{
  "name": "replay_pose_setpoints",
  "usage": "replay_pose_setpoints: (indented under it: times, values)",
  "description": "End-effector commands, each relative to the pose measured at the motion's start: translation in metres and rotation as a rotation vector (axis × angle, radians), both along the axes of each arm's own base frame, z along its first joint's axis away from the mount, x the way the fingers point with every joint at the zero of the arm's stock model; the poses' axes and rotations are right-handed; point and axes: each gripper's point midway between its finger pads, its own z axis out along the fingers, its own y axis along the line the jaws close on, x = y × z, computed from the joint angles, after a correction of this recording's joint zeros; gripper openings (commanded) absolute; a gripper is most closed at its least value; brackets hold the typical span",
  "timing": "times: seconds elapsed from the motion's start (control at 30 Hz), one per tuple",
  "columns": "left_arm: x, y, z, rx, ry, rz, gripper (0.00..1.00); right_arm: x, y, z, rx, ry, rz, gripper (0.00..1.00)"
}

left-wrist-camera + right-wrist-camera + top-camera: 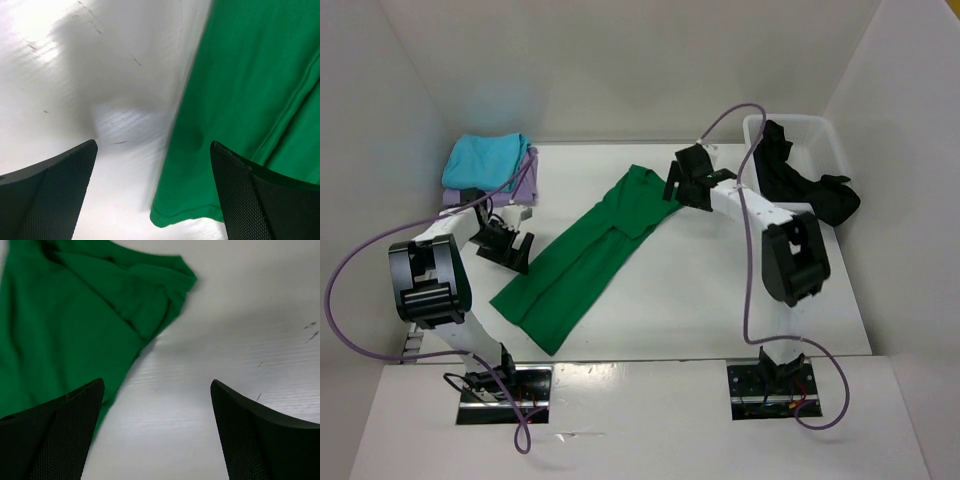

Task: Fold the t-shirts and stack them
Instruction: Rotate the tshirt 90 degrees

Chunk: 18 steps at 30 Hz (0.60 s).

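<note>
Green t-shirt (585, 262) folded lengthwise, left hand (510, 248), right hand (678, 186) wide open, empty

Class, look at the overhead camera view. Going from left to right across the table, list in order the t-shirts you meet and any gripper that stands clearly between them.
turquoise t-shirt → green t-shirt → right gripper → black t-shirt
</note>
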Motion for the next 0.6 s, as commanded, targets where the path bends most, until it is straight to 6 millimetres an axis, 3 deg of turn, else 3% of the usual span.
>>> replay_pose_setpoints:
  times: [0.0,0.03,0.07,0.2,0.37,0.47,0.5,0.57]
  values:
    - [0.012,-0.004,0.006,-0.027,-0.031,0.024,1.00,0.031,0.000,-0.023,0.134,-0.017,-0.064,0.91]
    - [0.012,-0.007,0.006,-0.027,-0.031,0.015,1.00,0.036,-0.001,-0.031,0.136,-0.001,-0.067,0.91]
    - [0.010,-0.005,0.003,-0.015,-0.026,0.018,1.00,0.039,-0.005,-0.052,0.128,0.041,-0.088,0.90]
    - [0.010,-0.004,0.002,0.009,-0.021,0.012,1.00,0.055,0.000,-0.069,0.130,0.067,-0.076,0.87]
    - [0.009,-0.001,-0.001,0.026,-0.017,0.016,1.00,0.053,-0.001,-0.107,0.123,0.149,-0.086,0.81]
    - [0.008,0.001,-0.001,0.037,-0.014,0.018,1.00,0.061,-0.009,-0.122,0.120,0.195,-0.113,0.69]
    - [0.008,0.001,-0.001,0.037,-0.014,0.018,1.00,0.062,-0.008,-0.126,0.116,0.206,-0.114,0.59]
    - [0.007,0.002,-0.004,0.045,-0.003,0.020,1.00,0.067,-0.009,-0.135,0.093,0.226,-0.114,0.49]
